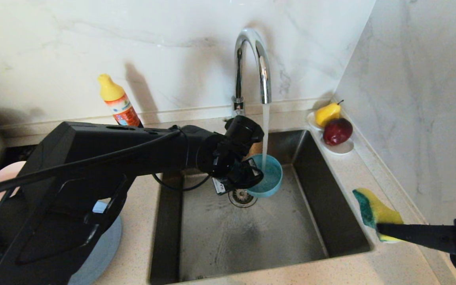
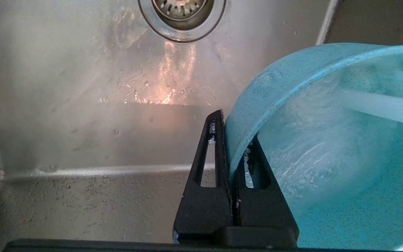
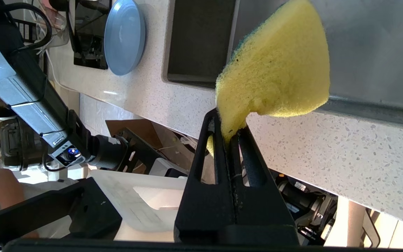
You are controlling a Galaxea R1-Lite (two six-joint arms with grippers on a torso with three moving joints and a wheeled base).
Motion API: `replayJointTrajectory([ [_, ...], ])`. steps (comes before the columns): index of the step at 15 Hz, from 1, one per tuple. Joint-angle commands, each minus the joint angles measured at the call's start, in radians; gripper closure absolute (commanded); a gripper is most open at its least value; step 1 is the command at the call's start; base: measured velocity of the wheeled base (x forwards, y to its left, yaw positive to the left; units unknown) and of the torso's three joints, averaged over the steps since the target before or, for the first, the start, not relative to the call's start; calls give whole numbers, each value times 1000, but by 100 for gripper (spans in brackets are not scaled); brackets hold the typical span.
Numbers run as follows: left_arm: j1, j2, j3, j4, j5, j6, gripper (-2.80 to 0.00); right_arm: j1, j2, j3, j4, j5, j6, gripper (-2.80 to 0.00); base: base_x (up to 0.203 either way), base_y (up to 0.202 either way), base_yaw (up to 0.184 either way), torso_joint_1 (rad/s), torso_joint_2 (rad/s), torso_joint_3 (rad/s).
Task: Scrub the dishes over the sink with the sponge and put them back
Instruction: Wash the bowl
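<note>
My left gripper [image 1: 251, 176] is shut on the rim of the teal bowl [image 1: 269, 178], holding it tilted over the sink [image 1: 251, 237] above the drain strainer [image 1: 242, 196]. Water runs from the chrome tap [image 1: 251, 59] into the bowl. In the left wrist view the fingers [image 2: 215, 147] pinch the bowl's wall [image 2: 327, 157], one inside and one outside. My right gripper [image 1: 380, 231] is shut on the yellow and green sponge [image 1: 376, 211], held above the counter by the sink's front right corner. The grey-blue plate [image 1: 105, 241] lies on the left counter and the pink bowl on the black stove top, both partly hidden by my left arm.
A yellow-capped detergent bottle [image 1: 119, 103] stands at the back wall. A pear [image 1: 327, 113] and a red apple [image 1: 337, 130] sit on a white dish [image 1: 342, 148] at the back right corner. A marble wall runs close along the right side.
</note>
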Motion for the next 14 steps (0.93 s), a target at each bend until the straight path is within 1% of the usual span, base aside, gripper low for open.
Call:
replayJointTrajectory([
  [1, 0, -4, 1, 8, 4, -6, 0, 0, 1, -3, 1, 3, 3, 0, 0, 0, 0, 0, 0, 0],
  [4, 3, -34, 7, 30, 5, -6, 0, 0, -1, -3, 1, 3, 3, 0, 0, 0, 0, 0, 0, 0],
  [6, 20, -74, 23, 81, 17, -7, 0, 0, -2, -1, 1, 1, 3, 0, 0, 0, 0, 0, 0, 0],
  [7, 30, -115, 41, 89, 47, -5, 0, 0, -1, 0, 1, 1, 3, 0, 0, 0, 0, 0, 0, 0],
  [10, 61, -255, 114, 86, 180, 29, 0, 0, 10, 5, -1, 2, 3, 0, 0, 0, 0, 0, 0, 0],
  [12, 73, -343, 173, 55, 227, 46, 0, 0, 13, 6, -1, 3, 3, 0, 0, 0, 0, 0, 0, 0],
  [14, 85, -427, 264, -20, 257, 95, 0, 0, 18, 5, -1, 3, 3, 0, 0, 0, 0, 0, 0, 0],
])
